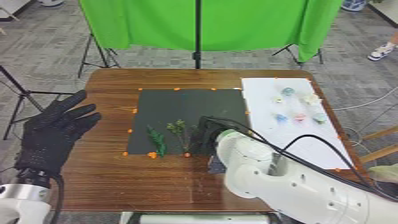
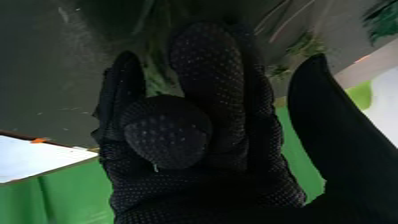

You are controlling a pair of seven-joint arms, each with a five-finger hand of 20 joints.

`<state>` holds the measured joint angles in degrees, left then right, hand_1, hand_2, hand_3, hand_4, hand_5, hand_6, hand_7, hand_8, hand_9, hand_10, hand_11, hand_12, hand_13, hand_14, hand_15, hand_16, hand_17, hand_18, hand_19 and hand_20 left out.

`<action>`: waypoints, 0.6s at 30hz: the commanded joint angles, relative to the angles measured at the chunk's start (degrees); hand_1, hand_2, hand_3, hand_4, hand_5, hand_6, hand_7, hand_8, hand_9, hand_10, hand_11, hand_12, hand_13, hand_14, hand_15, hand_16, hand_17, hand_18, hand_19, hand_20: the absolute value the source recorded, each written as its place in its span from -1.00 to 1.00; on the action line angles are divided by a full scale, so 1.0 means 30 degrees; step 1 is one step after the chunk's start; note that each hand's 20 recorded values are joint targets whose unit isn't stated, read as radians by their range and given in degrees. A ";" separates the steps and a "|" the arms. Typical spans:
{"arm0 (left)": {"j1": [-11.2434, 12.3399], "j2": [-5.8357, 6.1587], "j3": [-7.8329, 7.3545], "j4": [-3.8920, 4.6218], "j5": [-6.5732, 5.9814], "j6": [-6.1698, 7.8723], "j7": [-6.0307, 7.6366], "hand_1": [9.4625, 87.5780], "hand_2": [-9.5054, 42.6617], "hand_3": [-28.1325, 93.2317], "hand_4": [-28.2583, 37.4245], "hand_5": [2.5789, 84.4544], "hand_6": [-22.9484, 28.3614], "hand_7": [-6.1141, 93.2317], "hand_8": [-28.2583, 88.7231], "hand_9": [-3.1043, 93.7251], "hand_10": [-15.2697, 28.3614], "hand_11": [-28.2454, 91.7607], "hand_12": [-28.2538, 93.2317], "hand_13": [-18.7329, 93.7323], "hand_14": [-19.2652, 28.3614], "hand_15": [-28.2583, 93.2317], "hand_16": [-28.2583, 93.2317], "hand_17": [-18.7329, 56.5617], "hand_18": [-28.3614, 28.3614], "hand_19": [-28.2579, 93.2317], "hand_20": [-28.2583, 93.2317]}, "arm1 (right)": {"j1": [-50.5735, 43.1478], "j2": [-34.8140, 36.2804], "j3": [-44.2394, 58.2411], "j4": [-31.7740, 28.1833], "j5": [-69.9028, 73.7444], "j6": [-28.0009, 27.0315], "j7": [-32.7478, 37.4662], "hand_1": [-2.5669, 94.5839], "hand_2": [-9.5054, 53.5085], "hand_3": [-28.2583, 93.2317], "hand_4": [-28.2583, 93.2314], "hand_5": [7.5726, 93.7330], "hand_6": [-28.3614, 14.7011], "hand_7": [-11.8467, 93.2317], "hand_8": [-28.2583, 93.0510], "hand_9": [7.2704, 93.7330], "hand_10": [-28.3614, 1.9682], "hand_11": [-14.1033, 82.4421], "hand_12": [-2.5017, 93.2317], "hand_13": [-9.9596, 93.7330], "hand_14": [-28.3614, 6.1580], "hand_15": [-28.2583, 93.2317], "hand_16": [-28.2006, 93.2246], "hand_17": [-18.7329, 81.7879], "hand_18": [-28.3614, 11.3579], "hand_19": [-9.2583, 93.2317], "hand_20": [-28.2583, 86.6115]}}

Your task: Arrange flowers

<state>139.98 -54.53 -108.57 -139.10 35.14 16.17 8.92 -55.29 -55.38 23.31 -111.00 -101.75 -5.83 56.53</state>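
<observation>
Obs.: your right hand (image 1: 210, 132), nearer than your open-fingered left (image 1: 44, 142), has a finger curled round a green sprig (image 2: 159, 75), long axis roughly along the fingers, toward the black mat's (image 1: 189, 102) near right corner.

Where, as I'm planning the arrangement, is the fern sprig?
In the head view, the fern sprig lies on the left of the dark mat, just beside the yellowish sprig.

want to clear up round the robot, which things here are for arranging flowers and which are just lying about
For the job:
- leafy dark-green sprig
- thin branching green sprig
- small pastel flowers
- probably the black mat and white sheet

Just about:
- bright green cloth backdrop
- slim black upright pole
</observation>
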 commanded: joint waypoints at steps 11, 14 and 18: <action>0.0054 -0.0239 0.0065 0.0072 0.0111 0.0074 -0.0398 -0.73 -0.28 0.73 -0.98 -0.15 0.29 -0.58 -0.68 -0.23 0.72 -0.06 -0.33 -0.22 1.00 0.41 -0.72 -0.76 0.89 0.37 -0.28 | 0.0106 0.0809 0.0303 0.0162 -0.0063 0.0130 0.0647 -0.40 -0.43 0.70 -0.86 0.54 0.30 -0.57 -0.73 0.90 -0.08 0.14 -0.49 0.76 -0.01 0.73 -0.21 0.11 -0.84 1.00 -0.32; 0.0121 -0.0251 0.0053 0.0033 0.0127 0.0092 -0.0384 -0.73 -0.28 0.74 -0.98 -0.15 0.30 -0.58 -0.68 -0.23 0.72 -0.06 -0.33 -0.22 1.00 0.41 -0.72 -0.76 0.89 0.37 -0.28 | 0.0119 0.0848 0.0254 0.0138 -0.0004 0.0286 0.0745 -0.40 -0.43 0.70 -0.86 0.54 0.30 -0.57 -0.73 0.90 -0.09 0.14 -0.49 0.76 -0.01 0.73 -0.21 0.11 -0.84 1.00 -0.32; 0.0058 -0.0251 0.0119 0.0056 0.0121 0.0093 -0.0426 -0.73 -0.28 0.73 -0.98 -0.15 0.29 -0.58 -0.68 -0.23 0.71 -0.06 -0.33 -0.22 1.00 0.41 -0.72 -0.76 0.89 0.37 -0.28 | 0.0097 0.0805 0.0261 0.0159 -0.0043 0.0408 0.0864 -0.40 -0.43 0.70 -0.86 0.54 0.30 -0.57 -0.73 0.90 -0.08 0.14 -0.49 0.77 0.00 0.73 -0.22 0.11 -0.84 1.00 -0.31</action>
<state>139.77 -54.69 -108.46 -139.11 35.22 16.17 8.49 -54.82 -53.47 24.10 -110.65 -101.56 -5.53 58.07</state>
